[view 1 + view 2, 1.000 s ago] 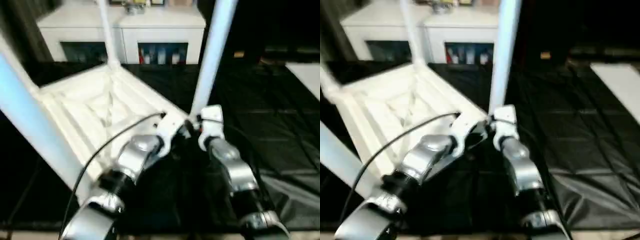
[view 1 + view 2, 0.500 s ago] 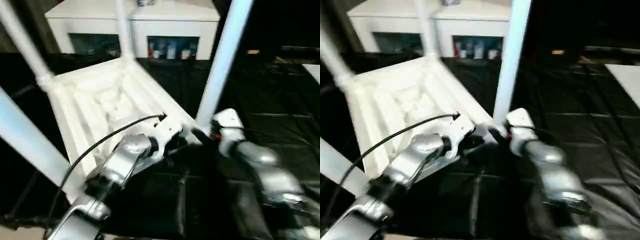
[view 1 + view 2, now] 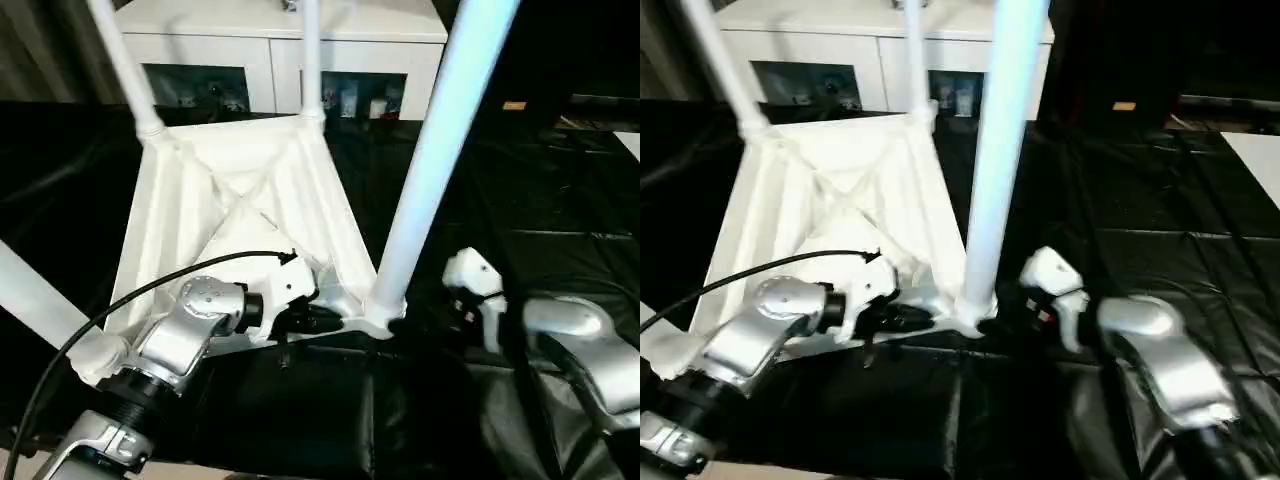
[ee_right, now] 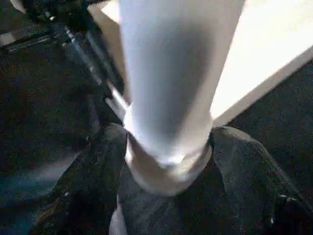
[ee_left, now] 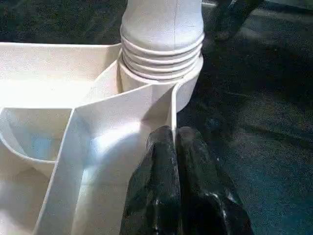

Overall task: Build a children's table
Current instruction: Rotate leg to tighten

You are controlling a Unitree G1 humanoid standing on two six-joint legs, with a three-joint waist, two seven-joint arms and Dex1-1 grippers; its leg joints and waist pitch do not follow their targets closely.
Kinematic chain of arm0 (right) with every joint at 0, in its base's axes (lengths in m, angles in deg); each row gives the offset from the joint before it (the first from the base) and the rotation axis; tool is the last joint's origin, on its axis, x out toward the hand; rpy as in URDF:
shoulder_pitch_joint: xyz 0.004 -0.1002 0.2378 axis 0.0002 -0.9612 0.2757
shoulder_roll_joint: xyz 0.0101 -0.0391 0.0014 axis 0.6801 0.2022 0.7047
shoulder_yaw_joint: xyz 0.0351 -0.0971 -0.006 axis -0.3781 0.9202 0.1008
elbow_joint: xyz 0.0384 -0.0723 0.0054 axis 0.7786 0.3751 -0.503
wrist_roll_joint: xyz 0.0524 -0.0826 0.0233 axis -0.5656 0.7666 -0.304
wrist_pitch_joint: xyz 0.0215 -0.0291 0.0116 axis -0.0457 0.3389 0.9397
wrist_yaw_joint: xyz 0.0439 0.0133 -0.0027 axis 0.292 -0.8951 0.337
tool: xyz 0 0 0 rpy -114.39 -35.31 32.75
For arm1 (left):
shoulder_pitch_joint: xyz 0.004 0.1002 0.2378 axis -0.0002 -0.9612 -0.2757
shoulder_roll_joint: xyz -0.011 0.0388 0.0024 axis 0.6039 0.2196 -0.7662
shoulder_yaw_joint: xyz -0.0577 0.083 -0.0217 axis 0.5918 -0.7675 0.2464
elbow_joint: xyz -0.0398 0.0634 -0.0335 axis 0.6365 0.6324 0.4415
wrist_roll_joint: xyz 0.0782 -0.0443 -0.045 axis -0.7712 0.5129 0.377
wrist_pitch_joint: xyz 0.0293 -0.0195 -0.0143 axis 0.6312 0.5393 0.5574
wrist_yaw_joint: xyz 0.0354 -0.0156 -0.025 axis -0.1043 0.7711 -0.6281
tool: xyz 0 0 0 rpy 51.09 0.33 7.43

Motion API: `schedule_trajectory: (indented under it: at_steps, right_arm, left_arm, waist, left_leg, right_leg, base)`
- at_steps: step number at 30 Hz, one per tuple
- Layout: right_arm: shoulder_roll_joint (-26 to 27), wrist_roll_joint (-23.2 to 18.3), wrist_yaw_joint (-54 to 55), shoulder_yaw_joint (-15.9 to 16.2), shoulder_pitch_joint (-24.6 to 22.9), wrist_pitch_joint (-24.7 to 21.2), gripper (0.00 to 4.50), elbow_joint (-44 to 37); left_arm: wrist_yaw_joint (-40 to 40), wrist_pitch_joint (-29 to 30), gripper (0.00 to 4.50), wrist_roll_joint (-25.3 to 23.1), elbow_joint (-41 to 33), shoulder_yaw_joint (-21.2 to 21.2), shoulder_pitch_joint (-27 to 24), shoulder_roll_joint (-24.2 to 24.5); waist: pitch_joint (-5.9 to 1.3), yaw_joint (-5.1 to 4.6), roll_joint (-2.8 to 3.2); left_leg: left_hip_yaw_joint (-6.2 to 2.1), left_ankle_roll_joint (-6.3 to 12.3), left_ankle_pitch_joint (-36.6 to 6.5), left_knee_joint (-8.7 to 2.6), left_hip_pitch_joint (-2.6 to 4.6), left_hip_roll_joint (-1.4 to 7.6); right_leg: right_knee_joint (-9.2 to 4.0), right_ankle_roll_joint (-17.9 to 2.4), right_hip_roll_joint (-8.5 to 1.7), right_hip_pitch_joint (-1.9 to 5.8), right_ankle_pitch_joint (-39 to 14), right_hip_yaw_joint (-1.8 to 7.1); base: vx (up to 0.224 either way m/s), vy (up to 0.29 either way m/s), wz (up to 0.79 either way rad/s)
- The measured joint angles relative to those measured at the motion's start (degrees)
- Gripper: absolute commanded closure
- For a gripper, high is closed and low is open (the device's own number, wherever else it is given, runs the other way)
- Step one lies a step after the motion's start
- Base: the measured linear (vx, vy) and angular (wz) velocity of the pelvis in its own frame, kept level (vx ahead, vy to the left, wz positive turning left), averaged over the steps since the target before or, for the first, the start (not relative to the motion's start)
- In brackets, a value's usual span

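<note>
Left claw [image 5: 175, 142] pressed together on tabletop [image 3: 235, 200] rim, beside near leg [image 3: 430, 170]. Leg tops cut off. Right claw [image 4: 161, 147] spread around that leg's base; fingertips blurred.

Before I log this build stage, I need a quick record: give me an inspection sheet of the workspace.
Surface: black quilted cover, wrinkled.
Job's things: tabletop upside down, ribbed underside up; four legs standing in its corner sockets, the nearest leg beside the right gripper.
Clutter: nothing seen.
Grippers: left gripper shut, fingertips against the tabletop's rib by the near socket; right gripper open, its fingers either side of that leg's base.
Cables: black cable arcing over the left forearm.
Surroundings: white cabinet behind; white board at the right edge.
</note>
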Motion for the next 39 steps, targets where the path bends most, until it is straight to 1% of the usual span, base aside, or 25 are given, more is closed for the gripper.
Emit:
schedule_trajectory:
  at_steps: [2, 4, 6, 8, 11, 13, 14, 17, 19, 23, 24, 27, 29, 30, 32, 33, 34, 37, 39]
  right_arm:
    - [1.0, 0.2, 0.4, 0.2, 0.5, 0.8, 1.52, 1.3]
    - [1.0, 0.2, 0.5, 0.5, 0.8, 1.2, 1.87, 2.1]
    - [0.6, 0.4, 0.3, 0.8, 0.9, 1.6, 1.87, 2.1]
    - [0.3, 0.6, -0.1, 0.9, 0.9, 1.8, 1.97, 2.1]
    - [0.2, 0.6, -0.7, 0.5, 0.8, 1.7, 2.01, 2.2]
    - [0.3, 0.5, -0.6, 0.4, 0.8, 1.7, 2.13, 2.4]
    - [0.4, 0.5, -0.6, 0.4, 0.8, 1.7, 2.28, 2.4]
    - [0.5, 0.3, -0.6, 0.2, 0.7, 1.7, 2.36, 2.5]
    - [1.4, 0.1, -0.4, -0.3, 0.6, 1.7, 2.65, 2.9]
    - [4.2, -0.4, 0.9, -1.2, 0.5, 1.9, 2.79, 4.4]
    - [4.6, -0.4, 1.2, -1.4, 0.5, 2.0, 2.99, 4.7]
    - [5.2, -0.4, 2.0, -1.6, 0.5, 2.1, 3.11, 4.8]
    - [5.4, -0.3, 2.2, -1.7, 0.4, 2.1, 3.27, 4.8]
    - [5.4, -0.3, 2.2, -1.7, 0.3, 2.2, 3.42, 4.7]
    - [5.4, -0.3, 2.2, -1.8, -0.3, 2.6, 3.5, 4.6]
    - [5.4, -0.3, 2.3, -1.9, -0.5, 2.9, 3.5, 4.5]
    - [5.4, -0.2, 2.4, -1.9, -0.6, 3.1, 3.22, 4.3]
    - [5.6, -1.1, 2.5, -3.2, -0.9, 1.3, 3.09, 4.1]
    - [5.5, -1.7, 2.5, -3.4, -1.0, 0.9, 2.79, 4.1]
  left_arm:
    - [-0.1, 0.0, 4.5, 0.0, 0.0, 0.2, 0.0, 0.4]
    - [-0.2, 0.0, 4.5, 0.0, 0.1, 0.2, 0.0, 0.4]
    - [-0.2, 0.0, 4.5, 0.0, 0.2, 0.2, 0.0, 0.4]
    - [-0.2, 0.0, 4.5, -0.1, 0.3, 0.2, 0.0, 0.4]
    - [-0.2, 0.0, 4.5, -0.1, 0.5, 0.2, 0.0, 0.6]
    - [-0.2, 0.0, 4.5, -0.1, 0.7, 0.4, 0.0, 0.6]
    - [-0.2, 0.0, 4.5, -0.1, 0.8, 0.5, 0.0, 0.6]
    - [-0.2, 0.0, 4.5, -0.2, 1.0, 0.7, 0.0, 0.7]
    - [-0.2, 0.0, 4.5, -0.3, 1.0, 0.8, 0.0, 0.8]
    - [-0.6, 0.2, 4.5, -0.5, 1.7, 1.4, 0.0, 0.7]
    - [-0.7, 0.3, 4.5, -0.6, 1.8, 1.6, 0.0, 0.7]
    - [-1.2, 0.5, 4.5, -0.7, 2.0, 1.8, 0.0, 0.6]
    - [-1.5, 0.5, 4.5, -1.0, 2.0, 1.9, 0.1, 0.3]
    - [-1.5, 0.5, 4.5, -1.1, 2.0, 1.9, 0.1, 0.2]
    - [-1.4, 0.6, 4.5, -1.1, 2.0, 1.8, 0.1, 0.1]
    - [-1.4, 0.6, 4.5, -1.1, 2.0, 1.8, 0.1, 0.1]
    - [-1.4, 0.6, 4.5, -1.1, 2.0, 1.8, 0.1, 0.1]
    - [-1.4, 0.6, 4.5, -1.1, 2.0, 1.8, 0.1, 0.1]
    - [-1.4, 0.6, 4.5, -1.1, 2.0, 1.9, 0.1, 0.0]
  waist:
    - [-0.02, -0.13, -0.11]
    - [-0.07, -0.32, -0.19]
    - [-0.12, -0.31, -0.27]
    - [-0.16, -0.28, -0.34]
    - [-0.25, -0.38, -0.48]
    - [-0.29, -0.49, -0.54]
    - [-0.29, -0.5, -0.54]
    - [-0.3, -0.54, -0.56]
    - [-0.34, -0.67, -0.62]
    - [-0.37, -1.05, -0.71]
    - [-0.37, -1.14, -0.71]
    - [-0.38, -1.3, -0.72]
    - [-0.38, -1.33, -0.72]
    - [-0.38, -1.34, -0.73]
    - [-0.39, -1.32, -0.73]
    - [-0.39, -1.32, -0.73]
    - [-0.39, -1.32, -0.73]
    - [-0.39, -1.29, -0.73]
    - [-0.39, -1.19, -0.73]
  left_leg:
    - [0.01, 0.0, 0.0, 0.01, 0.0, 0.0]
    - [0.03, -0.05, 0.0, 0.01, -0.01, 0.01]
    - [0.03, -0.05, 0.0, 0.01, 0.02, 0.02]
    - [0.03, -0.05, 0.0, 0.01, 0.04, 0.03]
    - [0.05, -0.06, 0.0, 0.01, 0.02, 0.03]
    - [0.05, -0.07, 0.0, 0.01, 0.02, 0.04]
    - [0.05, -0.08, 0.0, 0.01, 0.03, 0.04]
    - [0.05, -0.1, 0.1, 0.01, 0.04, 0.05]
    - [0.05, -0.12, 0.1, 0.01, 0.05, 0.06]
    - [0.01, -0.15, 0.1, 0.01, 0.1, 0.08]
    - [-0.01, -0.17, 0.1, 0.01, 0.1, 0.08]
    - [-0.02, -0.2, 0.1, 0.01, 0.1, 0.08]
    - [-0.02, -0.21, 0.1, 0.01, 0.09, 0.08]
    - [-0.03, -0.21, 0.1, 0.01, 0.1, 0.08]
    - [-0.03, -0.21, 0.1, 0.01, 0.1, 0.08]
    - [-0.03, -0.21, 0.1, 0.01, 0.1, 0.08]
    - [-0.03, -0.21, 0.1, 0.01, 0.1, 0.08]
    - [-0.03, -0.21, 0.1, 0.01, 0.09, 0.08]
    - [-0.03, -0.21, 0.1, 0.01, 0.09, 0.07]
  right_leg:
    - [0.02, 0.0, -0.01, 0.0, 0.0, 0.0]
    - [0.04, 0.0, -0.01, 0.01, 0.0, 0.0]
    - [0.06, 0.0, 0.0, 0.01, 0.0, -0.01]
    - [0.09, 0.0, 0.0, 0.01, 0.0, -0.01]
    - [0.18, 0.0, 0.0, 0.03, 0.0, 0.0]
    - [0.22, 0.0, 0.0, 0.04, 0.0, -0.01]
    - [0.23, 0.0, 0.0, 0.04, 0.0, -0.01]
    - [0.24, 0.0, 0.01, 0.04, 0.0, -0.01]
    - [0.25, 0.0, 0.03, 0.02, 0.0, -0.01]
    - [0.25, 0.2, 0.07, 0.0, -0.1, -0.03]
    - [0.25, 0.2, 0.08, -0.01, -0.1, -0.03]
    - [0.25, 0.1, 0.08, -0.01, -0.1, -0.03]
    - [0.25, 0.1, 0.09, 0.0, -0.1, -0.03]
    - [0.25, 0.1, 0.09, 0.0, -0.1, -0.03]
    - [0.25, 0.1, 0.09, 0.01, 0.0, -0.03]
    - [0.25, 0.1, 0.09, 0.01, 0.0, -0.03]
    - [0.25, 0.1, 0.09, 0.01, 0.0, -0.03]
    - [0.25, 0.1, 0.09, 0.01, 0.0, -0.03]
    - [0.25, 0.1, 0.09, 0.01, 0.0, -0.03]
  base:
    - [0.0, 0.0, 0.0]
    - [0.0, 0.0, 0.0]
    - [0.0, 0.0, 0.0]
    - [0.0, 0.0, 0.0]
    - [0.0, 0.0, 0.0]
    - [0.0, 0.0, 0.0]
    - [0.0, 0.0, 0.0]
    - [0.0, 0.0, 0.0]
    - [0.0, 0.0, 0.0]
    - [0.0, 0.0, 0.0]
    - [0.0, 0.0, 0.0]
    - [0.0, 0.0, 0.0]
    - [0.0, 0.0, 0.0]
    - [0.0, 0.0, 0.0]
    - [0.0, 0.0, 0.0]
    - [0.0, 0.0, 0.0]
    - [0.0, 0.0, 0.0]
    - [0.0, 0.0, 0.0]
    - [0.0, 0.0, 0.0]
